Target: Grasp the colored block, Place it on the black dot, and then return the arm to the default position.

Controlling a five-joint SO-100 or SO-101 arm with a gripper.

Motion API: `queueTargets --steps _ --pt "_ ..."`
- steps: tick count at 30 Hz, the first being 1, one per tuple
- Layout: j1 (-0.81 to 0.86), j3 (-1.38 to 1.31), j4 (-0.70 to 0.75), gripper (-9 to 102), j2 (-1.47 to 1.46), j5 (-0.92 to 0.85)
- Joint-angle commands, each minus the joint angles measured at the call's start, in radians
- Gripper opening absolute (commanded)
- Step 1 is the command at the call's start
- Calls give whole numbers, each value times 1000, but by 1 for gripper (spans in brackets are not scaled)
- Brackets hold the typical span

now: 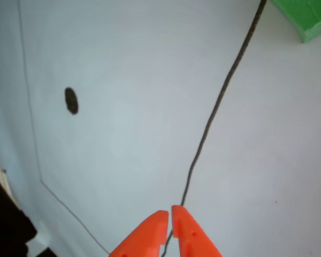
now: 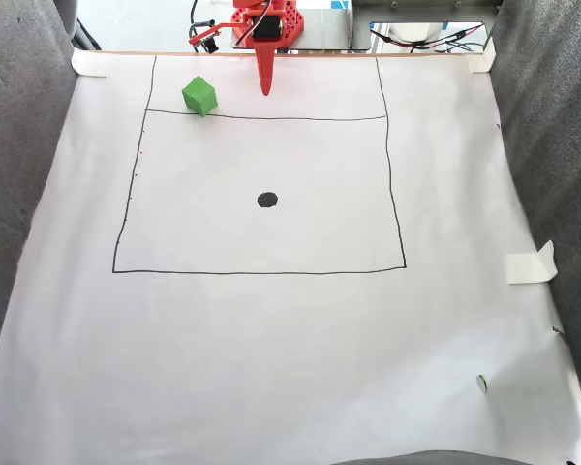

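White paper [image 2: 271, 339] holds wrinkled bright green block [image 2: 199, 95].

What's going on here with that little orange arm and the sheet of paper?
A small orange robot arm sits at the far edge of a white paper sheet with a hand-drawn rectangle on it. Its gripper is shut and holds nothing, pointing down at the paper near the rectangle's top line. A green block rests on the paper just left of the gripper in the fixed view, on that line. A black dot marks the middle of the rectangle, with nothing on it, so the block has not been placed there yet.
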Motion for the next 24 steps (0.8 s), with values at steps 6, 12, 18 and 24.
queueTargets --steps 6,12,18,24 --pt "-8 -12 2 0 6 -5" --pt "-8 -12 2 0 6 -5" --pt "-9 -12 2 0 6 -6" --pt "-3 -12 2 0 6 0"
